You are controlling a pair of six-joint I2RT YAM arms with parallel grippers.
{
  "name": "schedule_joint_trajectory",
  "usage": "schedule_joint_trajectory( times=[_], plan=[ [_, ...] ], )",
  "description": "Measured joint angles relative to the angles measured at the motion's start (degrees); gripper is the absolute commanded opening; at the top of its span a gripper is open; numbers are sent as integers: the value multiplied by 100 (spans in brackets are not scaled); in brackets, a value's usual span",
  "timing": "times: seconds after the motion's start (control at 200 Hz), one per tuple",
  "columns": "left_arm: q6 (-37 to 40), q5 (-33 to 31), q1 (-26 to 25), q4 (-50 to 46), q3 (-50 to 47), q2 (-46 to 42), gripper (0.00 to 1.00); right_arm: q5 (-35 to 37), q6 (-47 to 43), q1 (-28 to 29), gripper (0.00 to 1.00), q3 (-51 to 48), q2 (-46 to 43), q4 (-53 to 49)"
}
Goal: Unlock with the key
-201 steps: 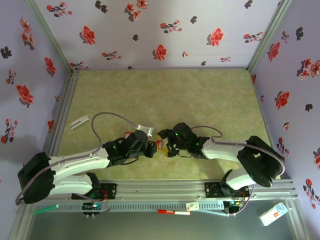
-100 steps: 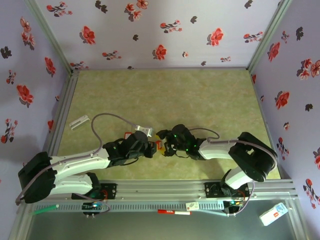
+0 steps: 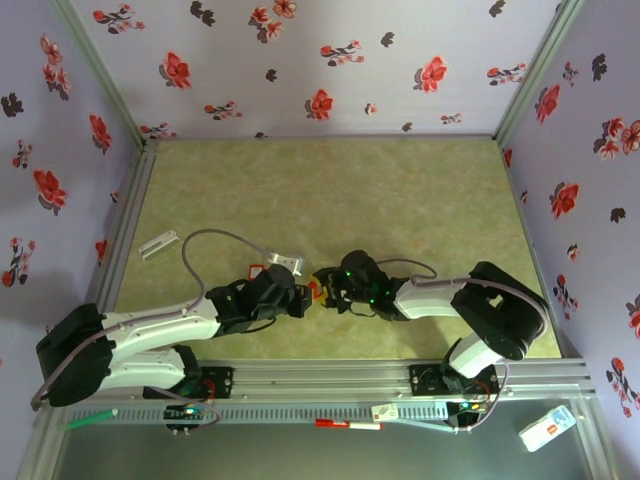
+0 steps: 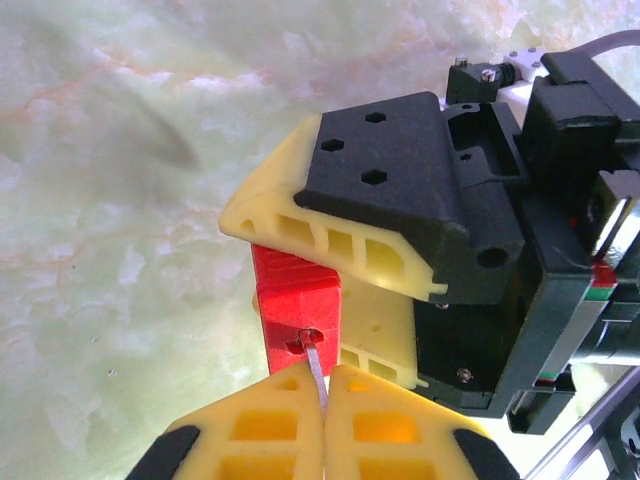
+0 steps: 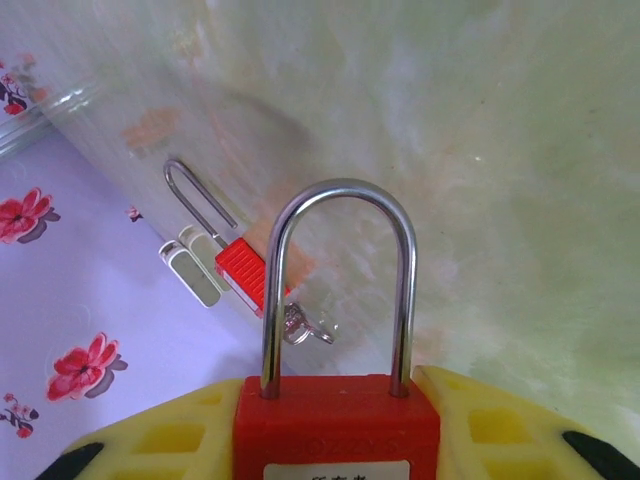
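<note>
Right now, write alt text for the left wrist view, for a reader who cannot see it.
The left claw, yellow-fingered, pinches the key, its thin blade tip at the keyhole of a red padlock. The right claw, pale yellow fingers on a black body, clamps the padlock above a green marbled table.

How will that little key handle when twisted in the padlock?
The key has a very thin blade, so it may flex under twist. The left gripper pinches only its hidden head, so it could slip or pivot. The red padlock, clamped by the right gripper, looks rigid and should hardly give.
</note>
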Motion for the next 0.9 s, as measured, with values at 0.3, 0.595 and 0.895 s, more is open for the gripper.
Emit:
schedule_joint_trajectory(
  times=[0.3, 0.595, 0.895],
  plan=[
    [2, -2, 11, 28, -70, 0, 0, 37, -37, 26, 4, 120, 0, -251],
    [140, -55, 26, 131, -70, 144, 0, 420, -39, 170, 0, 378, 0, -796],
    [562, -42, 13, 122, -9, 291, 0, 616, -17, 229, 0, 380, -13, -953]
  ],
)
